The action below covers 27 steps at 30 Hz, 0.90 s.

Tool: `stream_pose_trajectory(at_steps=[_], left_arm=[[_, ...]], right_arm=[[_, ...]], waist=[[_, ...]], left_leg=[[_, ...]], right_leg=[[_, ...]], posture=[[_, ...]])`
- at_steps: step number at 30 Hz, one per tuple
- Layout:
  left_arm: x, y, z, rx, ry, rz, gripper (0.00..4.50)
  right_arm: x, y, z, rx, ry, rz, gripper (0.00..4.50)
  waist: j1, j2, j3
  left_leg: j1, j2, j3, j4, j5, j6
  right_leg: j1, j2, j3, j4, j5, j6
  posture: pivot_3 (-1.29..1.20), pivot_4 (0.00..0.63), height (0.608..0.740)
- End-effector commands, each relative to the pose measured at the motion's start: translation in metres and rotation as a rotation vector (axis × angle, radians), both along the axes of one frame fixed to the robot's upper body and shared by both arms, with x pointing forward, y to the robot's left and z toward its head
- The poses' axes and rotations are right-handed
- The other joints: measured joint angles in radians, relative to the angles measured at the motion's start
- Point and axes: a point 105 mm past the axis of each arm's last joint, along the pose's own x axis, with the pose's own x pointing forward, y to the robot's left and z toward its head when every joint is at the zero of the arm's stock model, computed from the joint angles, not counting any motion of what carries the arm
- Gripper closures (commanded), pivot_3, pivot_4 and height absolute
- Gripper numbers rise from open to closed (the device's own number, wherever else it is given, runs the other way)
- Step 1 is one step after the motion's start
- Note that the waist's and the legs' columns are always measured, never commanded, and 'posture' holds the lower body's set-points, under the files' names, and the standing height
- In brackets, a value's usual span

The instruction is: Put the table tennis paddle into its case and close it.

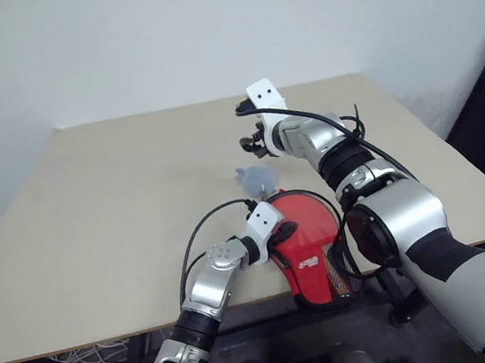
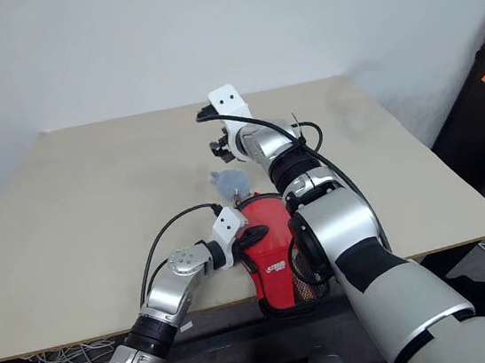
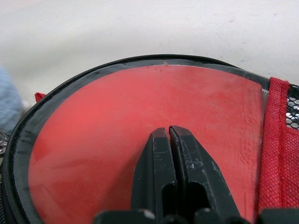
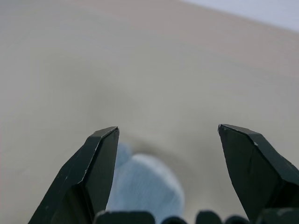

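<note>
Case (image 1: 316,248) lies at the near edge of the table (image 1: 123,224), its round end up on the table and its narrow end hanging past the edge toward the robot; long axis runs roughly from the far side toward the robot, slightly angled. Red face with white logo is up, with a mesh panel along its right side. Through the clear plastic the left wrist view shows a red disc with a dark rim, which I take to be the paddle (image 3: 117,140) already inside, though the handle cannot be made out. Left gripper (image 1: 286,228) has its jaws fully together and presses down on the round part of the case from the left, pinning it, nothing clasped between the jaws. Right gripper (image 1: 253,142) hangs above the table beyond the case, jaws spread wide and empty; directly below and just in front of it is a small pale blue-grey lump (image 1: 255,178), lying just beyond the round end of the case, probably the zip pull tag. Judgement: the right gripper is the free one, so closing falls to it; the case lies back toward the robot from it.
</note>
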Motion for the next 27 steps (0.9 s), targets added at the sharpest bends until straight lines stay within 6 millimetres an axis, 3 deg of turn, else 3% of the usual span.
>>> stream_pose_trajectory(at_steps=[1, 14, 27], left_arm=[[-0.006, 0.0, -0.014, 0.04, 0.047, -0.007, 4.5], [-0.008, 0.002, -0.015, 0.041, 0.054, -0.003, 4.5], [-0.011, 0.001, -0.016, 0.036, 0.061, 0.001, 4.5]], right_arm=[[0.005, -0.006, 0.0, -0.02, -0.054, -0.029, 0.83], [-0.001, -0.001, -0.038, -0.068, -0.079, -0.044, 0.83], [-0.011, 0.006, -0.061, -0.147, -0.061, 0.044, 0.83]], waist=[[0.0, 0.0, 0.0], [-0.001, 0.0, 0.0], [-0.001, 0.0, 0.0]], left_leg=[[0.0, 0.0, 0.0, 0.0, 0.0, 0.0], [0.0, 0.0, 0.0, -0.001, 0.0, 0.0], [0.0, 0.0, 0.0, -0.001, 0.0, 0.0]], right_leg=[[0.0, 0.0, 0.0, 0.0, 0.0, 0.0], [0.0, 0.0, 0.001, 0.0, 0.0, 0.0], [-0.001, 0.0, 0.001, 0.0, 0.0, 0.0]], posture=[[0.0, 0.0, 0.74], [0.0, 0.0, 0.74], [0.0, 0.0, 0.74]])
